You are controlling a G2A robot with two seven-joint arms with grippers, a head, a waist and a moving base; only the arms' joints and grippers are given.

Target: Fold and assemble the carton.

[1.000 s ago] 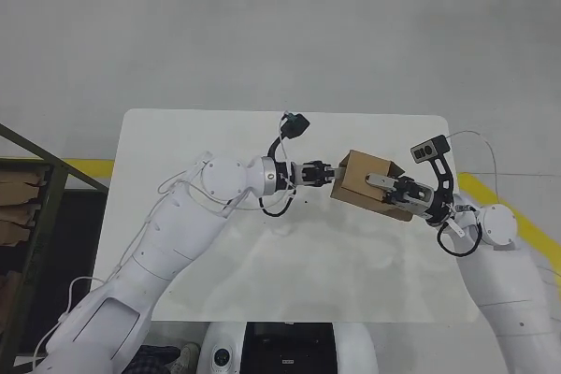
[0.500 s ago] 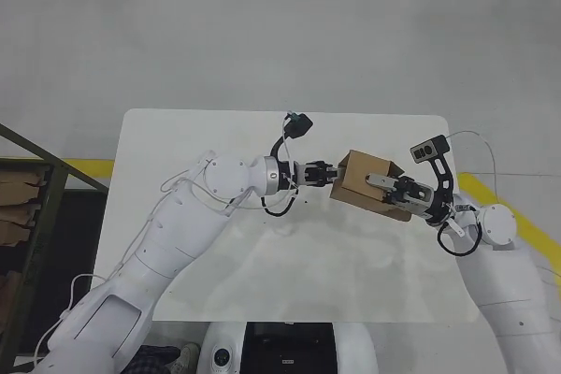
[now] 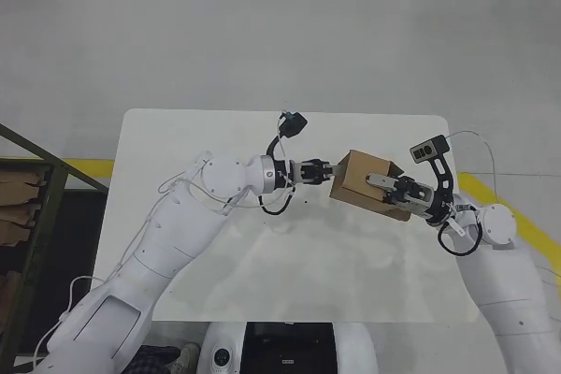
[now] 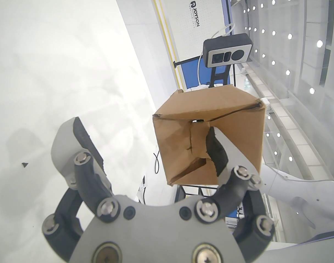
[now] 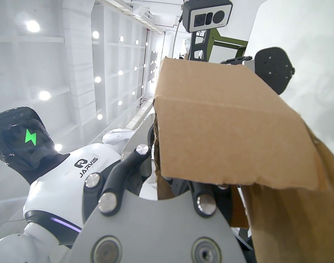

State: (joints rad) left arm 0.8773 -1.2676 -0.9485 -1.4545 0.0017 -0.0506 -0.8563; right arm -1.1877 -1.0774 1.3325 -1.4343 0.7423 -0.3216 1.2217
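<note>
Holding carton [image 3: 365, 179] aloft over bench [image 3: 355, 271], right pincer [image 3: 390, 184] clenched on a wall. Left pincer [image 4: 143, 127] splayed, one fingertip [image 4: 215, 149] against end flaps [image 4: 180, 149]. Probably light, stiff yet crushable; best gripped along wall edges.

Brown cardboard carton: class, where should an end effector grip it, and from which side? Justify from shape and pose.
Probably one wall at the open end of the brown cardboard carton, from the robot's right, where the right end effector holds it: a thin panel is easy to pinch. The end facing the left end effector is closed by flaps, leaving flat faces.
</note>
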